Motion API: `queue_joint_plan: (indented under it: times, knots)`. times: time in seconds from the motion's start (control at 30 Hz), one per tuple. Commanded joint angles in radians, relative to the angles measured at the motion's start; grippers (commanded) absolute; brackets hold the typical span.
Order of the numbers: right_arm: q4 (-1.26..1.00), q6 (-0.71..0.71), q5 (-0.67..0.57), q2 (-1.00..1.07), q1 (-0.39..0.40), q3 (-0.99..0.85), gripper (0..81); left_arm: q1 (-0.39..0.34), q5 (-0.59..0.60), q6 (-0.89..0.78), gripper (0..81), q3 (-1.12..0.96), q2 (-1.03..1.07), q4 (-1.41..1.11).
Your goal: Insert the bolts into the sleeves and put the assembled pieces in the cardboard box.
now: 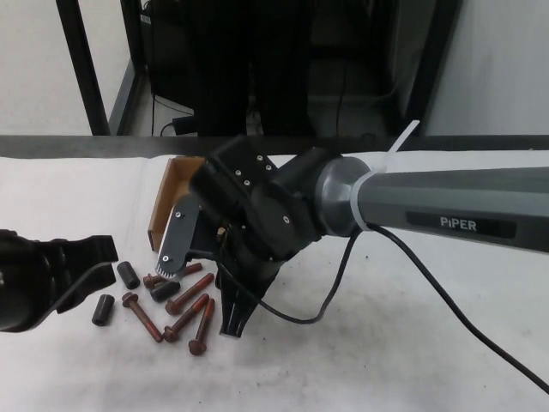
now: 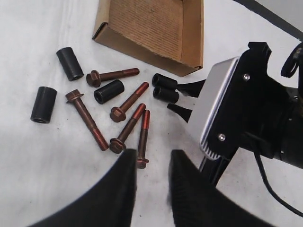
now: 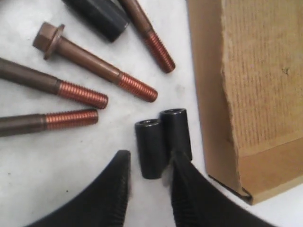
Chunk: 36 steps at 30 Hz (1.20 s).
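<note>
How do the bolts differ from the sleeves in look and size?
The bolts are reddish-brown with copper-coloured threads; the sleeves are plain black. The bolts are long and thin with a flanged head; the sleeves are short, thick, hollow tubes. Both lie loose on the white bench, outside the cardboard box.

Soft, even light falls from above on the white bench [image 1: 412,360]. Shadows are faint. A pale grey one spreads beneath the right gripper [image 3: 150,158], and thin ones hug the bolts [image 2: 87,118] and sleeves [image 3: 175,132] just ahead of it. The gripper's silver side plate [image 2: 218,109] gleams. The room beyond the bench is dim.
</note>
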Motion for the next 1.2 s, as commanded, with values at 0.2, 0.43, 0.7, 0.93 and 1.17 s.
queue_joint_plan:
  times: [0.2,0.43,0.7,0.93,1.17]
  knots:
    - [-0.036,-0.079,0.005,-0.007,0.000,-0.008,28.4,0.002,0.001,0.001,24.3,-0.010,-0.012,-0.003]
    - [-0.069,-0.083,-0.028,-0.004,-0.008,-0.008,28.4,0.002,0.000,0.001,24.3,-0.010,-0.012,-0.006]
    - [-0.016,-0.047,-0.049,0.015,-0.008,-0.008,28.4,0.002,0.000,0.001,24.3,-0.010,-0.012,-0.041]
    - [-0.035,-0.047,-0.049,0.033,-0.008,-0.008,28.4,0.002,0.000,0.001,24.3,-0.010,-0.012,-0.041]
    - [-0.035,-0.047,-0.061,0.060,-0.009,-0.008,28.4,0.002,0.000,0.001,24.3,-0.010,-0.012,-0.041]
